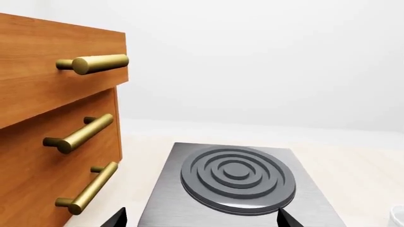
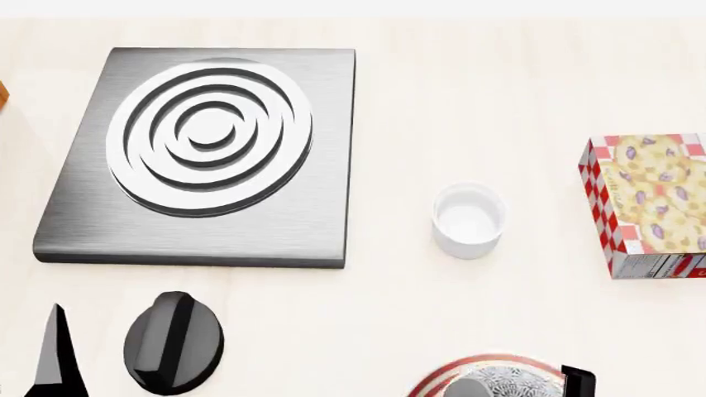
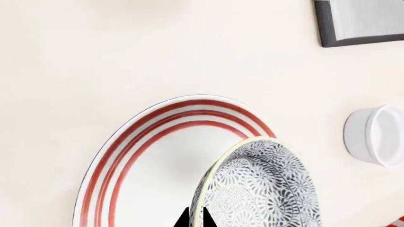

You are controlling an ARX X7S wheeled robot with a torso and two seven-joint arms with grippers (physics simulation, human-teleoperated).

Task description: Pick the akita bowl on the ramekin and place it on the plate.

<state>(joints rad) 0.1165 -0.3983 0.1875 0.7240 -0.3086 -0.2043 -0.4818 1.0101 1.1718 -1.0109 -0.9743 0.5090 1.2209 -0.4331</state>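
My right gripper [image 3: 194, 218] is shut on the rim of the akita bowl [image 3: 265, 189]; its grey-black patterned inside faces the wrist camera. The bowl hangs over the plate [image 3: 158, 137], white with red rings; I cannot tell whether they touch. In the head view, bowl [image 2: 510, 382] and plate [image 2: 439, 382] show at the bottom edge. The white ramekin [image 2: 469, 219] stands empty on the table, apart from them, and also shows as the ramekin [image 3: 375, 135] in the right wrist view. My left gripper [image 1: 198, 220] is open, facing the stove, holding nothing.
A steel stove plate [image 2: 210, 149] with a ringed burner lies at the left, its black knob [image 2: 174, 341] in front. A wooden cabinet [image 1: 38, 132] with brass handles stands beside the stove. A red-checked food box [image 2: 651, 203] lies at the right.
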